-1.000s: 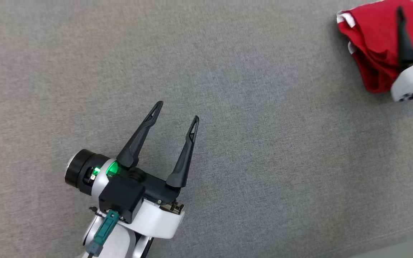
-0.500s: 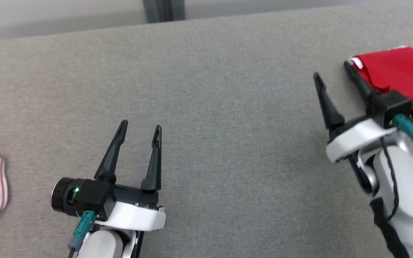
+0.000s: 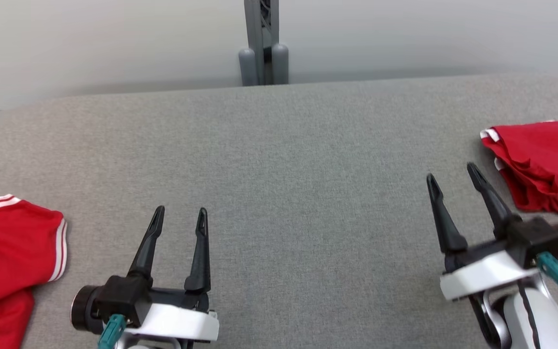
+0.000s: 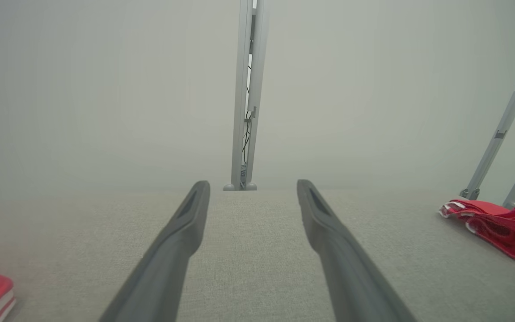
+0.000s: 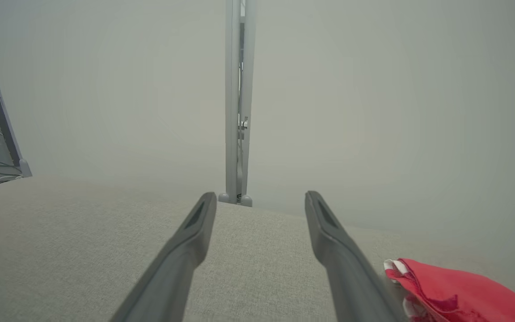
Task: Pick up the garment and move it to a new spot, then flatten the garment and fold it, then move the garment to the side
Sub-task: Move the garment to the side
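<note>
The folded garment (image 3: 545, 165), red and bunched, lies at the right edge of the frame on the grey table (image 3: 279, 145). A striped garment (image 3: 7, 252), red with white bands, lies at the lower left edge, partly cut off. We hold neither.

Our right gripper (image 3: 452, 172) hovers just beside the folded garment, fingers spread and empty. Our left gripper (image 3: 180, 210), low and left of centre, is likewise spread and empty, near the striped garment but apart from it.

We see two risks. The folded garment seems close to the table's right side, so a careless sweep of the right arm could nudge it off or undo its fold. Reaching for the striped garment, we might pinch only one layer and drag it into a twist.
</note>
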You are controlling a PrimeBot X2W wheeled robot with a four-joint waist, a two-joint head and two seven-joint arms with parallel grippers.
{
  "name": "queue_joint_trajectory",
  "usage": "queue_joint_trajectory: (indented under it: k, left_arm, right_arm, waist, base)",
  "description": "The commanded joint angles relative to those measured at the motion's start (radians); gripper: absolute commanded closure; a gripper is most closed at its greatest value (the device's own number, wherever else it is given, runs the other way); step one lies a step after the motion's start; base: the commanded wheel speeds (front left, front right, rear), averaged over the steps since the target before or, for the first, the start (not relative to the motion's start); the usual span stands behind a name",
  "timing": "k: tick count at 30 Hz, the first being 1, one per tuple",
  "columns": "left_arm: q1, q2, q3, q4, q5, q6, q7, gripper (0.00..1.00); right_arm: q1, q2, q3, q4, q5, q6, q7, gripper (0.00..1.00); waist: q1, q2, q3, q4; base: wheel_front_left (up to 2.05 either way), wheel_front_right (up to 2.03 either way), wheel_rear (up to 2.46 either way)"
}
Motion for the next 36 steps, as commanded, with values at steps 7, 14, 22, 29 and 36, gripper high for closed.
queue_joint_trajectory:
  k: [7,14,22,29,36]
  left_arm:
    - [0.063,-0.003,0.041,-0.029,0.035,-0.002,-0.004,0.0]
    - [0.127,-0.007,0.08,-0.056,0.064,-0.006,-0.004,0.0]
    - [0.146,-0.008,0.095,-0.016,0.034,-0.004,-0.004,0.0]
    - [0.15,-0.008,0.098,0.001,0.036,-0.017,-0.004,0.0]
    - [0.127,-0.008,0.104,0.012,0.034,-0.013,-0.004,0.0]
  right_arm:
    - [0.138,0.032,-0.045,-0.073,0.007,0.0,-0.001,0.0]
    - [0.204,0.049,-0.065,-0.079,0.003,0.0,-0.001,0.0]
    - [0.233,0.052,-0.07,-0.09,0.011,0.0,-0.001,0.0]
    - [0.248,0.052,-0.059,-0.089,0.033,0.0,-0.001,0.0]
    - [0.244,0.052,-0.042,-0.083,0.042,0.0,-0.001,0.0]
  waist:
    - [0.0001,0.0,-0.061,0.008]
    - [0.0001,0.0,-0.099,-0.002]
    - [0.0001,0.0,-0.108,-0.001]
    - [0.0001,0.0,-0.112,-0.013]
    - [0.0001,0.0,-0.113,-0.028]
  base:
    - [0.0,0.0,0.0]
    - [0.0,0.0,0.0]
    - [0.0,0.0,0.0]
    - [0.0,0.0,0.0]
    - [0.0,0.0,0.0]
